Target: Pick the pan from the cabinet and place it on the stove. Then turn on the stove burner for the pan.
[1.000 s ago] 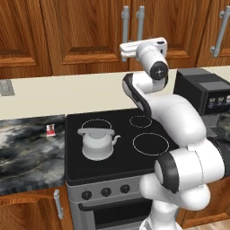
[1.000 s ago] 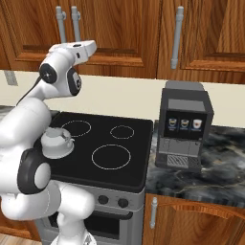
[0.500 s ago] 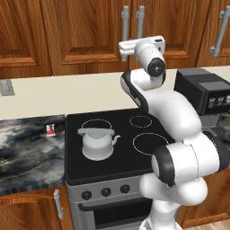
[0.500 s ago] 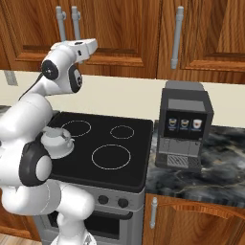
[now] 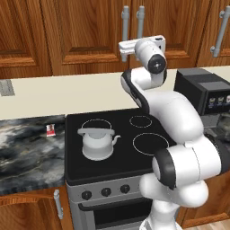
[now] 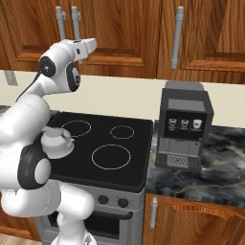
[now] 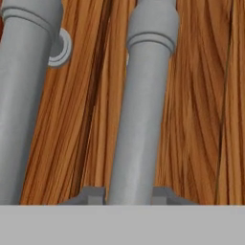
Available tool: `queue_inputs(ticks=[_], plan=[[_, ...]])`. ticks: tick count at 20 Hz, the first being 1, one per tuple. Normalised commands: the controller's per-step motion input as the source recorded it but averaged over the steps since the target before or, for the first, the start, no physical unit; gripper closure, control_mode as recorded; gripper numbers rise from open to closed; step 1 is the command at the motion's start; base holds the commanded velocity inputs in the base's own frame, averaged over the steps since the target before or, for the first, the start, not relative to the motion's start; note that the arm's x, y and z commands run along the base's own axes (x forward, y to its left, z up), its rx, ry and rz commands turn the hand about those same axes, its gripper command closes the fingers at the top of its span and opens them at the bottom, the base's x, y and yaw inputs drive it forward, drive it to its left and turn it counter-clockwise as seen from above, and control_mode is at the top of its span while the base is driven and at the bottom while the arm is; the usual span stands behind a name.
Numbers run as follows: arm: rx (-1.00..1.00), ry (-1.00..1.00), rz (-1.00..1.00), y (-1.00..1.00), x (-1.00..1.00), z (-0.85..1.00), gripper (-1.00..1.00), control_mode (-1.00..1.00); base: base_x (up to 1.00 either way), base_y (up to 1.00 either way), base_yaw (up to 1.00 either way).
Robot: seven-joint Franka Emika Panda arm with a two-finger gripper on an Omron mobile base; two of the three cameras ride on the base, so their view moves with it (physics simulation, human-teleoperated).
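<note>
kettle (image 5: 96, 143) on stove (image 5: 121, 161) (front left ring), coffee machine (image 6: 184, 125) right of it; cabinet (image 5: 90, 31) above

We have our arm reared up tall from the base, elbow bent, wrist level and reaching forward and high. Our gripper (image 7: 128, 195) has its jaws drawn in, one fingertip (image 7: 91, 195) on each side of a grey bar, touching it.
</note>
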Motion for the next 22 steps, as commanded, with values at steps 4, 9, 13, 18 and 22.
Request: queue_inputs(ticks=[4,9,13,18,22], plan=[[0.00,0.01,0.00,0.00,-0.13,0.00,1.00,-1.00,0.00,0.00,0.00],[0.00,0.00,0.08,-0.14,-0.41,0.02,1.00,-1.00,0.00,0.00,0.00],[0.01,0.00,0.12,-0.34,-0.73,0.13,1.00,-1.00,0.00,0.00,0.00],[0.05,0.00,0.12,-0.44,-0.77,0.25,1.00,-1.00,0.00,0.00,0.00],[0.07,0.02,0.12,-0.53,-0.78,0.39,1.00,-1.00,0.00,0.00,0.00]])
